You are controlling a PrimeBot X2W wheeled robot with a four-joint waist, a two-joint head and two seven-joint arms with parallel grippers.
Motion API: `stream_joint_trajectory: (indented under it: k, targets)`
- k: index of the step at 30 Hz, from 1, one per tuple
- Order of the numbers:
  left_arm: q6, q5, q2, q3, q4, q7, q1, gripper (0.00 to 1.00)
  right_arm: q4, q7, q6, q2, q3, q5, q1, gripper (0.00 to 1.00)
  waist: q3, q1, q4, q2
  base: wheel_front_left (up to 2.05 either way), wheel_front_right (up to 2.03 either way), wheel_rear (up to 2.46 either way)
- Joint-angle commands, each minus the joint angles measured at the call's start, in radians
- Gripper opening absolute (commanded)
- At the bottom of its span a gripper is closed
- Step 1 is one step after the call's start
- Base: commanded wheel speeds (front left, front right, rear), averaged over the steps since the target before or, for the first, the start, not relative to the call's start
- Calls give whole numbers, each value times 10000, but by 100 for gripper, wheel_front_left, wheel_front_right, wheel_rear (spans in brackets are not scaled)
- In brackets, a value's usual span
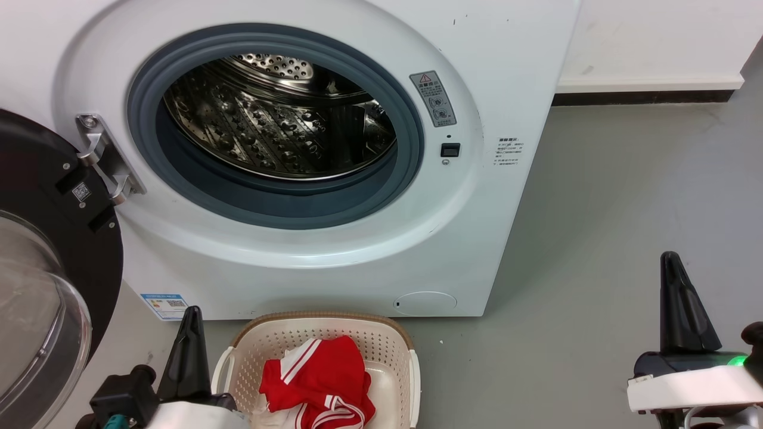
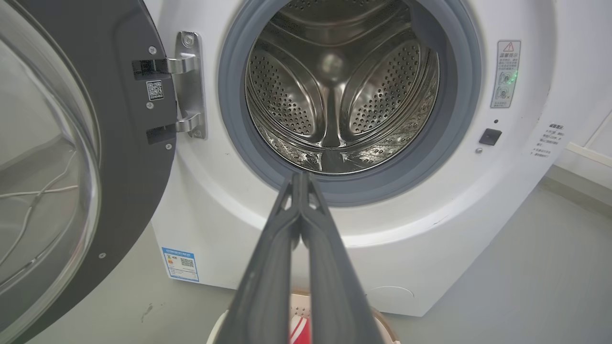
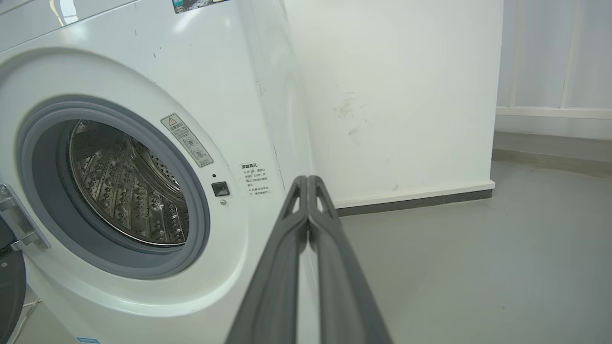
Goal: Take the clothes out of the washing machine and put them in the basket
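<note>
Red clothes (image 1: 319, 381) lie in the basket (image 1: 322, 316) on the near side of the washing machine (image 1: 477, 196), whose steel drum (image 1: 268, 131) looks empty. Both the left gripper (image 2: 301, 176) and right gripper (image 3: 307, 179) have fingers pressed together, holding nothing. The job looks finished.

Warning-triangle sticker (image 2: 506, 71) on washing machine (image 2: 215, 229); QR label (image 2: 154, 90) on door (image 2: 129, 157); print seemingly unreadable.

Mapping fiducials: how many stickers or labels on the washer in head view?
4: grey warning sticker right of the porthole, text label further right, blue label lower left, QR sticker on the open door. More may sit out of frame.
</note>
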Motion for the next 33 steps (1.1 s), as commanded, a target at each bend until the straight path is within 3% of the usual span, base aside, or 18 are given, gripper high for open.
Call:
stream_joint_trajectory:
  k: [1,33]
  targets:
    - [-60,-581,25,77,-44,123,-287,0,-7,88,-1,-93,33,626,-213,0,-7,-1,2,0,0,0,0]
    - [-381,-5831,9,302,889,1377,-1010,0,1129,1162,-3,-277,189,6036,-697,0,-122,-1,30,0,0,0,0]
